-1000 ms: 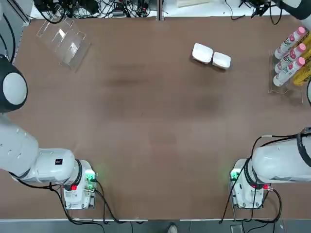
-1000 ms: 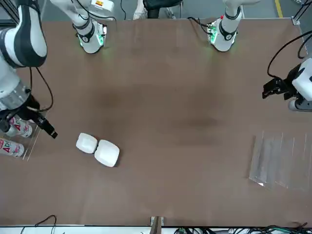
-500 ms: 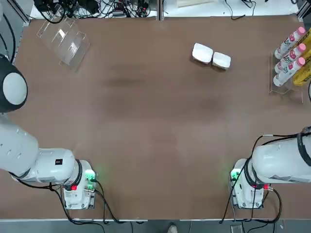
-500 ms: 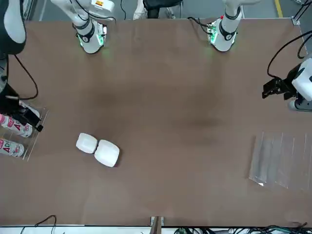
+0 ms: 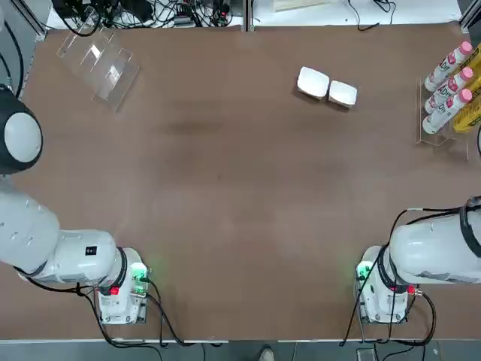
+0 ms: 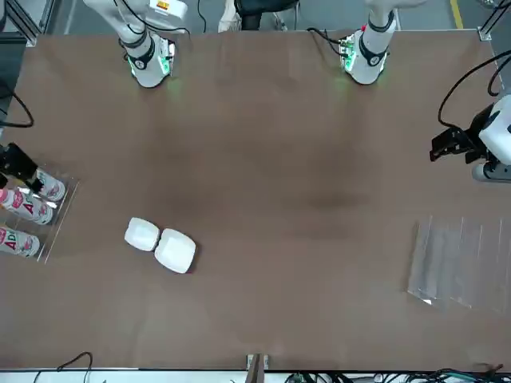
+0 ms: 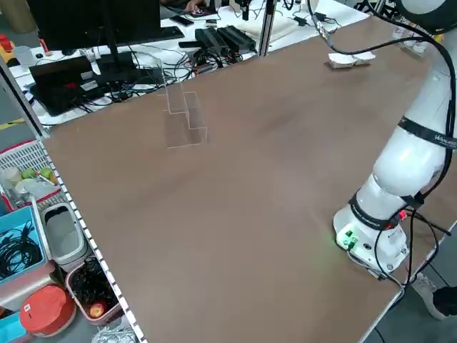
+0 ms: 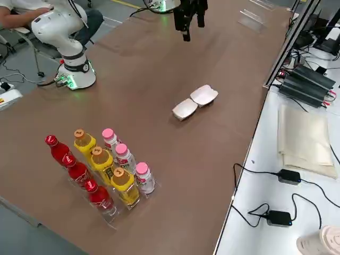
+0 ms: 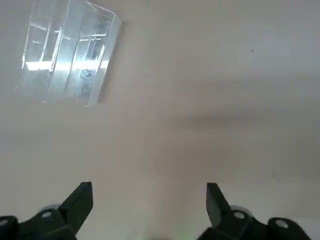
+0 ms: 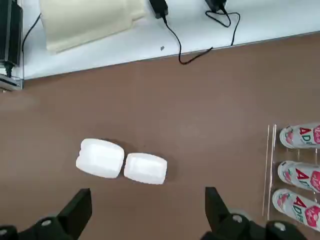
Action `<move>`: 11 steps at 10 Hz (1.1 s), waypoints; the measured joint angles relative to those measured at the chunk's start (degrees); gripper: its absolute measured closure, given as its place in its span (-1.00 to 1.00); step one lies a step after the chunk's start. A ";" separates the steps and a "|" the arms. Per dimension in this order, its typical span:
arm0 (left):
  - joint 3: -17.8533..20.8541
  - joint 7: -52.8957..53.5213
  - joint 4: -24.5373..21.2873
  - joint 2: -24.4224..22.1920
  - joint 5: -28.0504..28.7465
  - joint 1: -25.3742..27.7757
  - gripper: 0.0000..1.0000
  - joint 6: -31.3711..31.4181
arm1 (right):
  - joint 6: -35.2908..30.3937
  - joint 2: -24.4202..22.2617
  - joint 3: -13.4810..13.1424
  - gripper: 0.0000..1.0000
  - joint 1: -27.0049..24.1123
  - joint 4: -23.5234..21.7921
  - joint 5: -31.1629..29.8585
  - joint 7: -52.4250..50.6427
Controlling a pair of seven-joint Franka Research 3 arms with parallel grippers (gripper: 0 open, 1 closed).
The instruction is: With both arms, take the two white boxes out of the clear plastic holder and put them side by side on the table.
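Beside bottle rack (image 8: 121, 207), right gripper (image 6: 17, 169) has drawn back from white boxes (image 5: 328, 86), fingers spread, nothing held. Boxes lie together on table (image 5: 225, 188). Left gripper (image 9: 150, 212) wide apart too, near clear holder (image 5: 101, 68).

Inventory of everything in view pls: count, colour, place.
white boxes: 2, white, side by side on the table
clear plastic holder: 1, transparent, on the table toward its far left corner
table: 1, brown, under it all
bottle rack: 1, clear, at the table's right side
pink-capped bottles: 3, white, in that rack
yellow bottles: 3, yellow with orange-brown caps, same rack
red-capped bottles: 3, red, same rack
cloth: 1, cream, on the white surface beyond the table
cables: many, black, around arms and beyond the table
left gripper: 1, black, near the clear holder, jaws open
right gripper: 1, black, over the table's right side, jaws open
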 joint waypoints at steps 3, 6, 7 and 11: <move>-0.01 0.00 0.00 0.00 0.00 -0.05 -1.00 0.00 | -5.83 0.31 -1.98 -1.00 0.98 0.68 -0.09 -0.23; -0.01 0.00 0.00 0.00 0.00 -0.01 -1.00 0.00 | -6.74 0.50 -3.45 -1.00 1.31 0.76 -1.19 -0.41; 0.00 0.00 0.00 0.00 0.00 0.01 -1.00 0.00 | -7.04 0.50 -3.78 -1.00 1.31 0.78 -1.80 -0.43; 0.08 0.00 0.02 0.00 0.20 0.07 -1.00 2.33 | -7.36 0.59 -4.33 -1.00 1.31 0.78 -2.25 -0.46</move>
